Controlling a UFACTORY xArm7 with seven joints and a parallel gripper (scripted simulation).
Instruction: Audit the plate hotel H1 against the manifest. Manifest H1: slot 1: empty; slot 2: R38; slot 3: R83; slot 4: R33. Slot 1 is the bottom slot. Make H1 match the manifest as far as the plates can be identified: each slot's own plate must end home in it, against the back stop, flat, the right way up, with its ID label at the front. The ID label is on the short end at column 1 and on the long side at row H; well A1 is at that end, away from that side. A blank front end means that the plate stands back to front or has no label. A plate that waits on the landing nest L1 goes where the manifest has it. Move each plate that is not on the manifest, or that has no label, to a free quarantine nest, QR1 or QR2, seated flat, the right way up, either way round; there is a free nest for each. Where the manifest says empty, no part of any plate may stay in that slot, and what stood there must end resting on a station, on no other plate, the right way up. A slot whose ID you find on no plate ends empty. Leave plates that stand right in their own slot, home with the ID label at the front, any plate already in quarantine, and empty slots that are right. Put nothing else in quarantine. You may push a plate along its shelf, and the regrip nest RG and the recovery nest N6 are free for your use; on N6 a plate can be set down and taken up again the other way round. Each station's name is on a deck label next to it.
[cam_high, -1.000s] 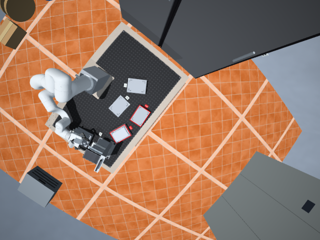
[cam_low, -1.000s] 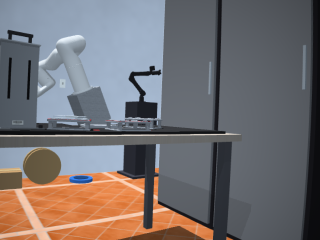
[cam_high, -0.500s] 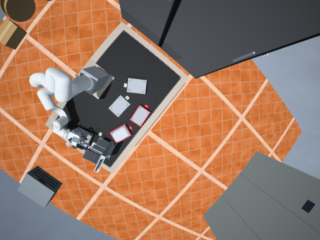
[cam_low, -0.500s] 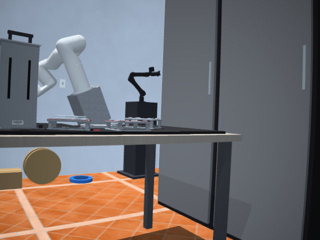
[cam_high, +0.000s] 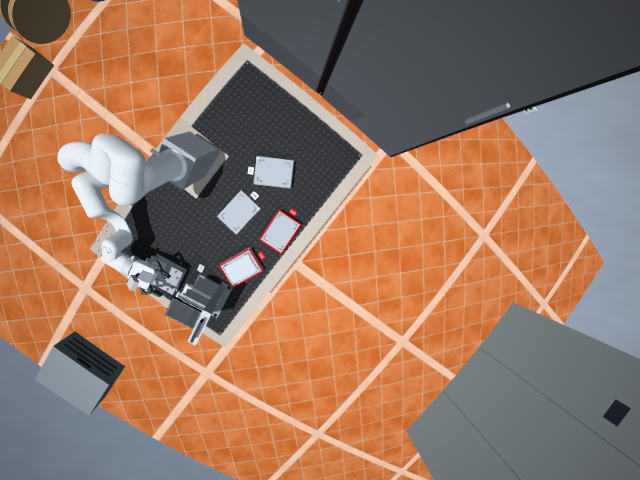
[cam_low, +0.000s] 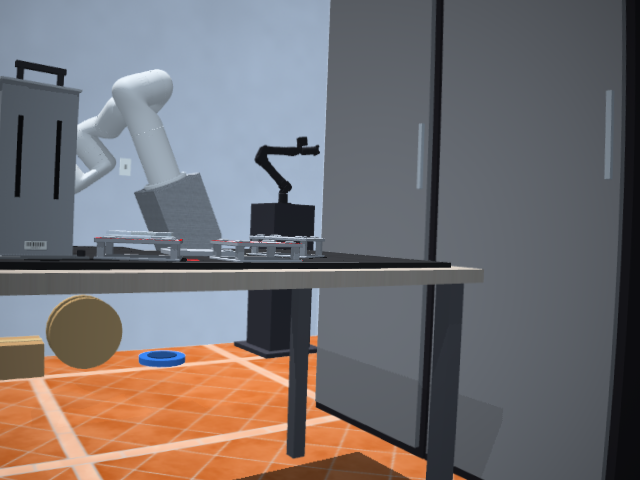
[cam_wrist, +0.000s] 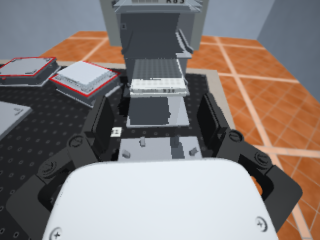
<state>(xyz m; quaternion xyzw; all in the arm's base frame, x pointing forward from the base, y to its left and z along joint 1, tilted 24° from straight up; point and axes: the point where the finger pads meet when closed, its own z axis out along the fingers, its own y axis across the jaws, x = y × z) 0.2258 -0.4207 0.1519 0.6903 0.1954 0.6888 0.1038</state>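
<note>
The plate hotel H1 (cam_wrist: 155, 30) stands straight ahead in the wrist view, with a plate label reading R83 at the top edge. It also shows in the overhead view (cam_high: 205, 297) and as a grey box with a handle in the side view (cam_low: 36, 165). A dark well plate (cam_wrist: 157, 75) sticks out of a low slot toward me, and its front end is white. My gripper (cam_wrist: 155, 105) is open and empty, with its fingers on either side of a grey nest (cam_wrist: 159, 147) just short of that plate. In the overhead view the gripper (cam_high: 160, 279) is beside the hotel.
Two red-rimmed quarantine nests (cam_high: 240, 267) (cam_high: 280, 231) lie to the left of the hotel in the wrist view (cam_wrist: 85, 77) (cam_wrist: 25, 67). Two plain grey nests (cam_high: 238, 211) (cam_high: 273, 172) lie farther along the mat. The arm's grey base block (cam_high: 193, 160) stands at the mat's edge. The table edge is close behind the hotel.
</note>
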